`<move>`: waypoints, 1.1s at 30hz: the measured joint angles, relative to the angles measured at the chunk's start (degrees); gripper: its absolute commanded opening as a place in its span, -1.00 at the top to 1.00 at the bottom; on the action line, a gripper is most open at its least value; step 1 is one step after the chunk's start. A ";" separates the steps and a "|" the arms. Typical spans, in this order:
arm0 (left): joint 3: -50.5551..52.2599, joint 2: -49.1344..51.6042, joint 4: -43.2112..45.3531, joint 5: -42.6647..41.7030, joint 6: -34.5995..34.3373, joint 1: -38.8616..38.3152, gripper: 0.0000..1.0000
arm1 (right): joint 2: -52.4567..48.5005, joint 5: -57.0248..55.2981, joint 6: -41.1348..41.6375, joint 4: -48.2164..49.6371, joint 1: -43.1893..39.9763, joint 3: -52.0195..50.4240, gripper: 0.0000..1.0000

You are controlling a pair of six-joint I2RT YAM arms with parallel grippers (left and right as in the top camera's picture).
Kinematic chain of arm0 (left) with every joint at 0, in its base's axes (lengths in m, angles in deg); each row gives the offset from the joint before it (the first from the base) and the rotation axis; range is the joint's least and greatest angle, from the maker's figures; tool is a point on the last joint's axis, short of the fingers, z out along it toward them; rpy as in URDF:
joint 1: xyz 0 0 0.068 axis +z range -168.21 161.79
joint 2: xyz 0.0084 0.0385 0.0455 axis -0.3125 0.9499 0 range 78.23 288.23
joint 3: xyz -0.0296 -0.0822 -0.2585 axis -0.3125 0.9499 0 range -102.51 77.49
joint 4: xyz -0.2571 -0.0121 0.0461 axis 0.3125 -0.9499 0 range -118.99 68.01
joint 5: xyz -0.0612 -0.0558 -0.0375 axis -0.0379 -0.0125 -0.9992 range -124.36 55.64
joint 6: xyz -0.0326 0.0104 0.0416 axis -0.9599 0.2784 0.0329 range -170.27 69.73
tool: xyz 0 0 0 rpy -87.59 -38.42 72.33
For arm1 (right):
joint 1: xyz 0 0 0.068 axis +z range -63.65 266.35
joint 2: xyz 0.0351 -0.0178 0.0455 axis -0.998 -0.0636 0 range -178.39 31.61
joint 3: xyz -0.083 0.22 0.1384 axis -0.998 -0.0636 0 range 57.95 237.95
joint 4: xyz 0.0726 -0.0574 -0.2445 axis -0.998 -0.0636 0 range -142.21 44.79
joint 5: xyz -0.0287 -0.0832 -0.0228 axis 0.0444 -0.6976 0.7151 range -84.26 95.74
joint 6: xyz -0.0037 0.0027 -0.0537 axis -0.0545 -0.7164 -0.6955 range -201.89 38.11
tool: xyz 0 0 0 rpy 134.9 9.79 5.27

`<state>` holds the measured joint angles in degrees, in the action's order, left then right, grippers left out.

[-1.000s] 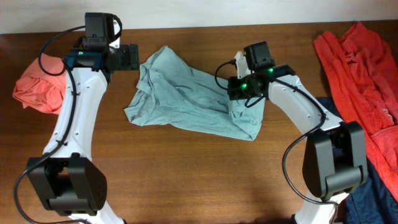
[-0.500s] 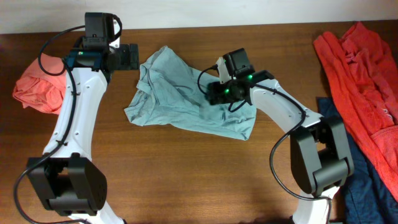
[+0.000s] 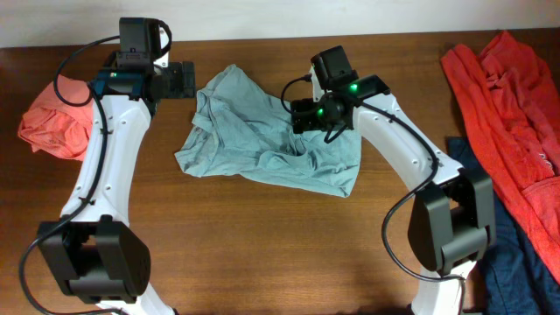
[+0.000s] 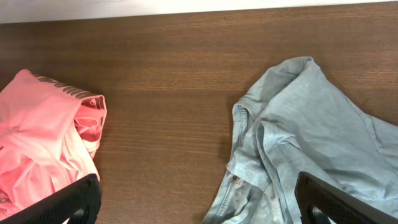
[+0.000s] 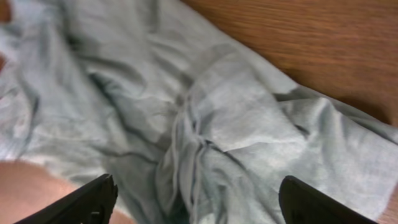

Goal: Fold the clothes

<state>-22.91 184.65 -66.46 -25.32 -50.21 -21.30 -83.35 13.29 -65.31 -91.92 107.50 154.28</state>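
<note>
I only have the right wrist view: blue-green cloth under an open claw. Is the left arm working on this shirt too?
Observer: No. The left claw hangs open over bare table, just beside the shirt.
Operator: Any other clothes out there?
Observer: A pink one sits bunched up behind the left arm, at the table's left end.
Operator: And on the right?
Observer: An orange-red one lies spread along the right edge, with a navy one partly under it nearer the robot.
</note>
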 measured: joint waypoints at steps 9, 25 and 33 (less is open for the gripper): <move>0.00 0.00 -0.35 0.00 0.00 0.00 -0.98 | -7.76 -5.77 8.57 1.36 0.00 -0.02 -0.25; 0.00 0.00 -0.46 0.00 0.00 0.00 -0.98 | -8.66 -12.24 11.98 6.58 0.00 -0.02 -0.26; 0.00 0.00 -0.46 0.00 0.00 0.00 -0.98 | -10.16 -14.23 11.91 6.54 0.00 -0.02 -0.10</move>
<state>-22.91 184.65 -66.92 -25.32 -50.21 -21.30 -93.51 -0.94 -53.40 -85.39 107.50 154.26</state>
